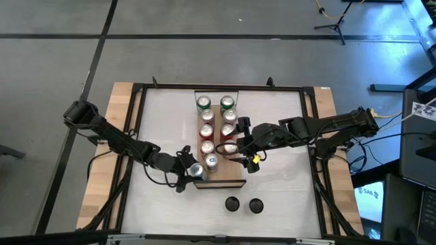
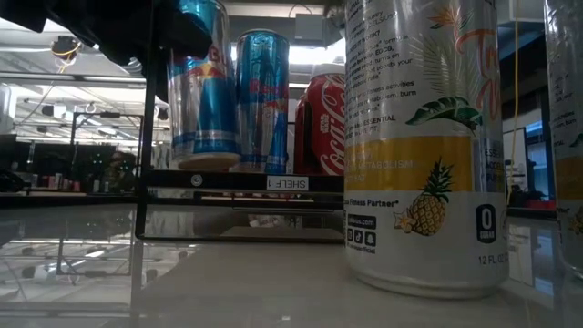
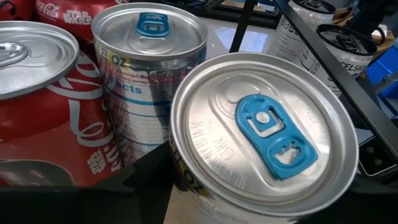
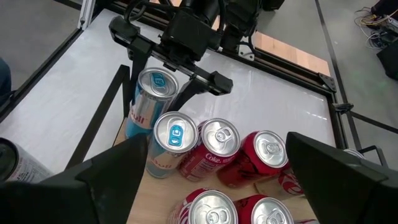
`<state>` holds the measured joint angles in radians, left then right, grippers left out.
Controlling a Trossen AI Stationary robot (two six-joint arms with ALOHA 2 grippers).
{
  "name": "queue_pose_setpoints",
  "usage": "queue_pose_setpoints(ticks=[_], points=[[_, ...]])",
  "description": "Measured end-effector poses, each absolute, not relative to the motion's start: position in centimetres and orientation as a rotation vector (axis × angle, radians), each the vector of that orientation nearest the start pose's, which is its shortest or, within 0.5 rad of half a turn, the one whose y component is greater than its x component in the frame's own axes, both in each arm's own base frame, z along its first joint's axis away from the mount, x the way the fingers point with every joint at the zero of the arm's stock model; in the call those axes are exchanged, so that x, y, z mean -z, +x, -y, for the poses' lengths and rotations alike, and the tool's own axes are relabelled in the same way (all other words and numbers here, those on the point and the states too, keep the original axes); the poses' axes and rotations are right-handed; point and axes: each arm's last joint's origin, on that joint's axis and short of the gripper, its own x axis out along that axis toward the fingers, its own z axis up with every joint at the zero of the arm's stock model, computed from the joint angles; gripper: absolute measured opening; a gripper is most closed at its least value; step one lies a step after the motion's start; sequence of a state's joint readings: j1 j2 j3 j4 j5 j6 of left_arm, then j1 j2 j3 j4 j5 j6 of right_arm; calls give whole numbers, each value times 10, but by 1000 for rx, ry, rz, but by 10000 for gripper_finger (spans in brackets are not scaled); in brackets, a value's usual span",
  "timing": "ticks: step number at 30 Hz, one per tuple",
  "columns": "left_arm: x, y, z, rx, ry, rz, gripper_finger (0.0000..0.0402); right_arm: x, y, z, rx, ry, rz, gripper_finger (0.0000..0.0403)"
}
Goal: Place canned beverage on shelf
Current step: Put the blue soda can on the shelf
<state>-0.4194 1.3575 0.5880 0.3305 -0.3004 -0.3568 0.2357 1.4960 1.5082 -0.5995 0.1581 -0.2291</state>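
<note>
White desk (image 1: 163, 122) carries the shelf (image 1: 235, 178), cans filling its far end. At the shelf's near left corner, the left hand (image 4: 163, 67) straddles a blue can (image 4: 151, 99), fingers spread, contact unclear. Right hand (image 1: 240, 141) hovers open beside the shelf's right edge.

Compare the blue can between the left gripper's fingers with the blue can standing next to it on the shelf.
The gripped blue can sits at the shelf's left edge, between the left gripper's fingers; its neighbour blue can stands free, further in, beside a red cola can. The gripped can is tilted, its neighbour upright; both are slim, with blue tabs.
</note>
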Motion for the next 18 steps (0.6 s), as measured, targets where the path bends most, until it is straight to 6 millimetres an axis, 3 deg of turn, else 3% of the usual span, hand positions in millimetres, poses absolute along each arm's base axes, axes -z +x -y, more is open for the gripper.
queue_pose_setpoints(ticks=[18], points=[[-194,248,101,40,-204,-424,264,-376,317,-71,-141,-338,-566,376]])
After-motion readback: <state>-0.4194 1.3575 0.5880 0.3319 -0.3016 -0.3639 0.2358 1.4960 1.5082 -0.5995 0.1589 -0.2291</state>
